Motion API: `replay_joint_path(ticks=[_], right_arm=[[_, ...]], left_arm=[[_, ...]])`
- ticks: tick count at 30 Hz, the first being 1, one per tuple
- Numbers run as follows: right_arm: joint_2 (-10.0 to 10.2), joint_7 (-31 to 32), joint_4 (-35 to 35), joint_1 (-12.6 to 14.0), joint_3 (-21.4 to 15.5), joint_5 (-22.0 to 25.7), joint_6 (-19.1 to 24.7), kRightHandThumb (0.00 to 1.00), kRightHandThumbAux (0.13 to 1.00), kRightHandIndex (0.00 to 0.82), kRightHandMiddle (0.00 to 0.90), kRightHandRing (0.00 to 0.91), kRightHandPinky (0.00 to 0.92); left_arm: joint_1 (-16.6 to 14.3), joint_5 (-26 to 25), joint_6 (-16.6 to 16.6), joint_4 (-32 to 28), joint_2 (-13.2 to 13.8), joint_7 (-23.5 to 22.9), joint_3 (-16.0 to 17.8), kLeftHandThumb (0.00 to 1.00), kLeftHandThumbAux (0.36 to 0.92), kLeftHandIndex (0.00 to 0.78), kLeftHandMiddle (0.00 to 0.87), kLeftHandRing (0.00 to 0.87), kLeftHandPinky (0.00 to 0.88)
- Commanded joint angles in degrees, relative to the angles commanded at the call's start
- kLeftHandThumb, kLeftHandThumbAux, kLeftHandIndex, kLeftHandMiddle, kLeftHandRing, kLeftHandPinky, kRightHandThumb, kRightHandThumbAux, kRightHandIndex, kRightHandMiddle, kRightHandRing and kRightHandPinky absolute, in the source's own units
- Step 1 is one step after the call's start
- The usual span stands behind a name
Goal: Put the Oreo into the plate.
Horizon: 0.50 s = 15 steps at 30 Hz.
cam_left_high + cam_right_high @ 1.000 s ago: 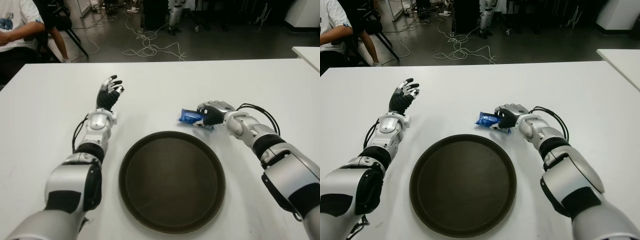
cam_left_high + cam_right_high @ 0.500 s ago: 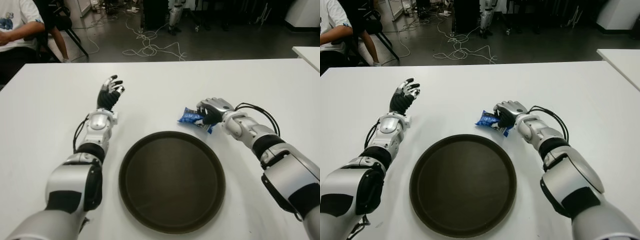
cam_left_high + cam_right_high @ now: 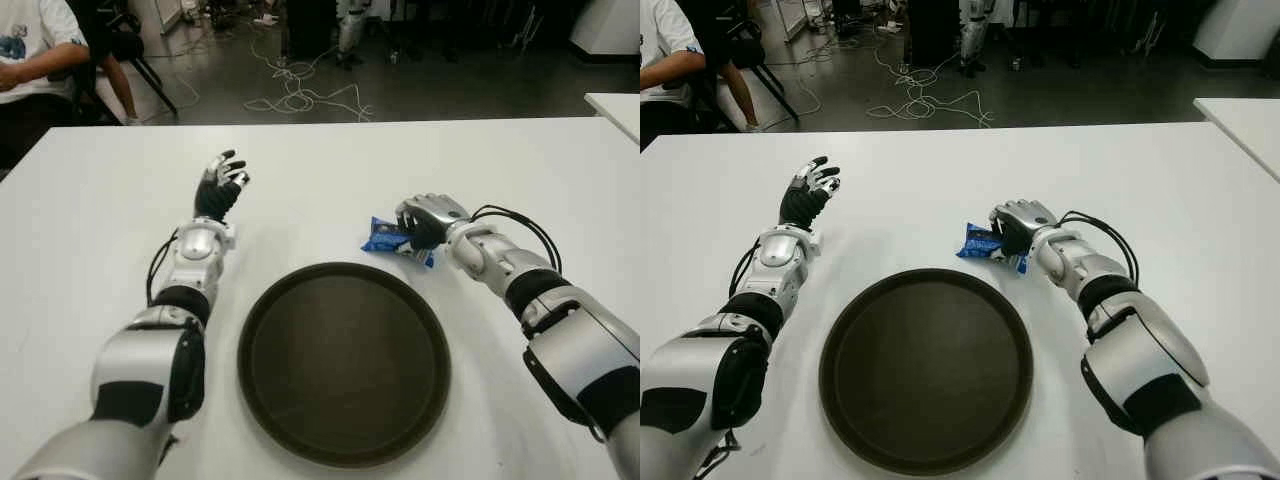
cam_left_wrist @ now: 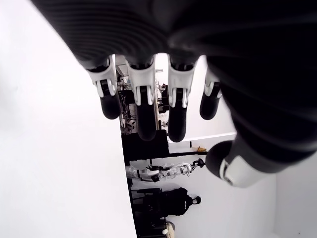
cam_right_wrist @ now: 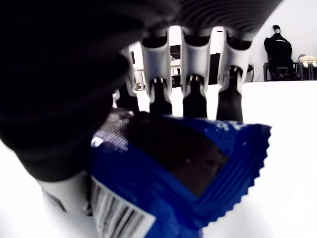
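Observation:
The Oreo (image 3: 388, 239) is a small blue packet held just above the white table (image 3: 400, 160), beyond the far right rim of the plate. My right hand (image 3: 424, 221) is shut on the Oreo (image 5: 173, 178), with its fingers (image 5: 194, 96) curled over the wrapper's top. The plate (image 3: 343, 362) is a round dark brown dish near the table's front, and nothing lies in it. My left hand (image 3: 220, 185) shows to the left of the plate, farther back, with its fingers (image 4: 141, 106) relaxed and holding nothing.
A second white table's corner (image 3: 612, 105) shows at the far right. Beyond the table's far edge are loose cables on the floor (image 3: 300, 95) and a seated person (image 3: 35, 55) at the far left.
My right hand has lifted the Oreo and shifted it slightly to the right, tilting the packet. The left hand has stayed where it was.

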Motion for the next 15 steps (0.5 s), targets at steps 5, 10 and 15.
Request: replay_joint_path(ticks=[5, 10, 15], right_arm=[[0.0, -0.5, 0.0, 0.0, 0.1, -0.1, 0.3, 0.184, 0.803, 0.533, 0.661, 0.642, 0.606], [-0.1, -0.6, 0.0, 0.0, -0.1, 0.0, 0.5, 0.196, 0.798, 0.542, 0.668, 0.650, 0.607], [-0.1, -0.5, -0.1, 0.0, -0.4, 0.3, 0.3, 0.186, 0.797, 0.550, 0.690, 0.671, 0.619]], left_arm=[[-0.1, -0.1, 0.1, 0.0, -0.1, 0.0, 0.1, 0.132, 0.638, 0.134, 0.214, 0.168, 0.117], [0.0, 0.0, 0.0, 0.0, -0.1, 0.2, 0.0, 0.127, 0.633, 0.142, 0.213, 0.167, 0.114], [0.0, 0.0, -0.1, 0.0, -0.1, 0.2, 0.0, 0.129, 0.635, 0.138, 0.215, 0.171, 0.119]])
